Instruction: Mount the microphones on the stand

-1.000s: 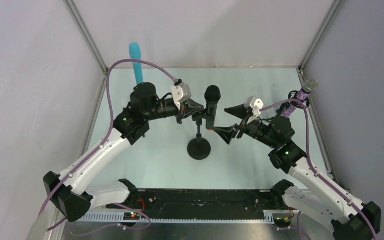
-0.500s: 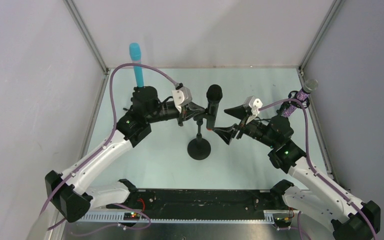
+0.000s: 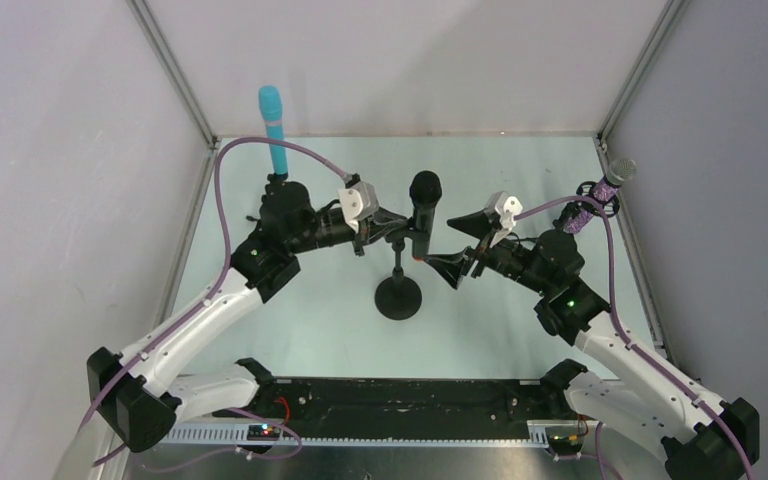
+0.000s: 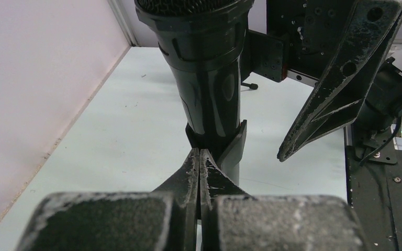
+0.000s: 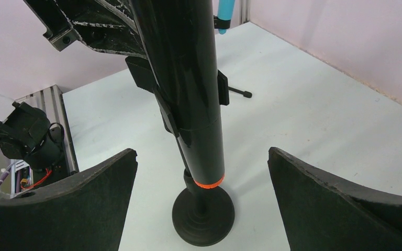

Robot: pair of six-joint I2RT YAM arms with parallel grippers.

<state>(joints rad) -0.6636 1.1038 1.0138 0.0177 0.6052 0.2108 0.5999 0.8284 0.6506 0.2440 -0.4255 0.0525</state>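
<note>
At the near edge of the table (image 3: 500, 170), both arm bases sit bolted side by side, each arm reaching inward to the centre.

Stand (image 3: 398, 297): its round black base rests on the table at mid-field, between the two arms.

Black microphone (image 3: 423, 210): seated in the stand's clip (image 5: 222, 86), head uppermost, close to upright. Its orange ring (image 5: 208, 184) sits at the lower end, just above the base.

Left gripper (image 4: 199, 157): fingers clenched flat against each other, with nothing between them. The tips lie just beside the clip on the microphone's left side. Contact with the clip cannot be confirmed.

Right gripper (image 3: 450, 243): fingers released and spread wide, one on each side of the black microphone's lower body, and both are apart from it.

Cyan-blue microphone (image 3: 273, 130): upright at the far left corner, behind the left arm. Its support is mostly hidden.

Purple microphone (image 3: 600, 195): at the far right edge, tilted with its silver mesh head up and outward, held in a black mount. A purple cable crosses in front of it.
</note>
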